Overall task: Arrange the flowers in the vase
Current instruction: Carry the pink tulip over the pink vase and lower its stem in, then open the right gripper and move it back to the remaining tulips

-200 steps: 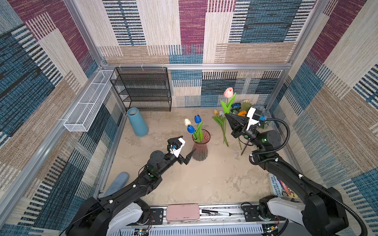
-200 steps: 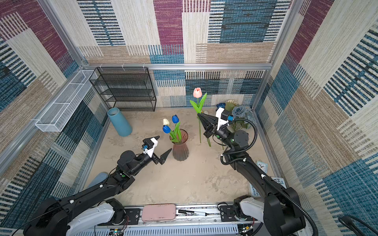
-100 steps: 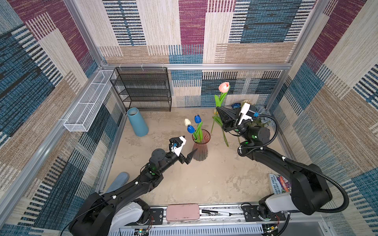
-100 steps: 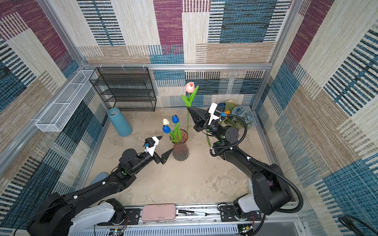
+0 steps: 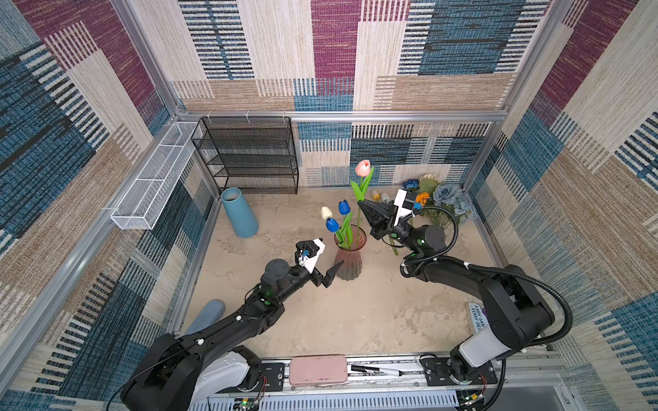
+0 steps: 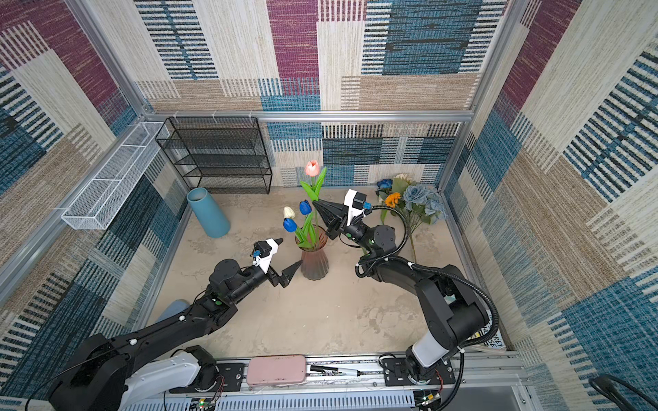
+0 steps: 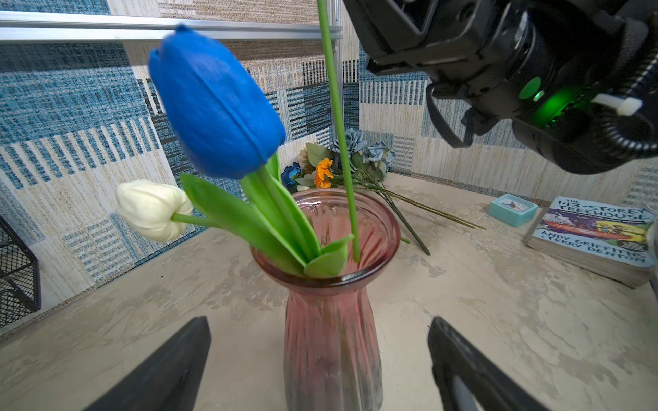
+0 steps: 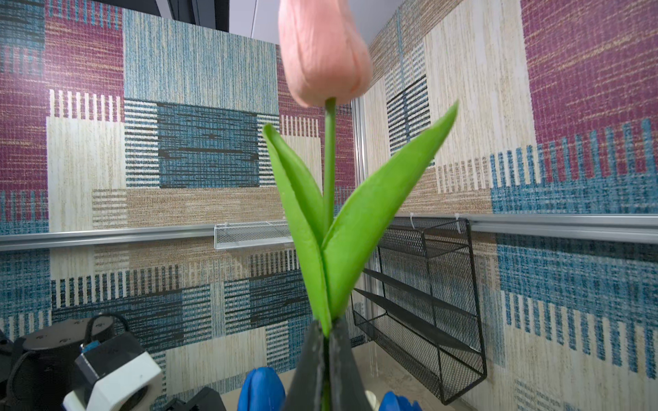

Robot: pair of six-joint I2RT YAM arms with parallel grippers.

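Patchwork woven walls (image 5: 334,53), black mesh shelf (image 5: 249,156), beige floor (image 5: 356,313).

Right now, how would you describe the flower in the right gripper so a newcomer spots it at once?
Find the pink glass vase at the centre. Just above it the right gripper pinches the pink tulip by its stem, the stem's end inside the vase mouth. It is the only pink bloom, higher than the two blue tulips and the white tulip beside it.

Three tulips (image 5: 332,225) stand in the vase (image 5: 348,263). Behind-left of the vase: the cylinder (image 5: 239,212), with the wire rack (image 5: 249,156) farther back. Behind-right: the loose flowers (image 5: 445,199). Front-right: the book (image 7: 598,231).
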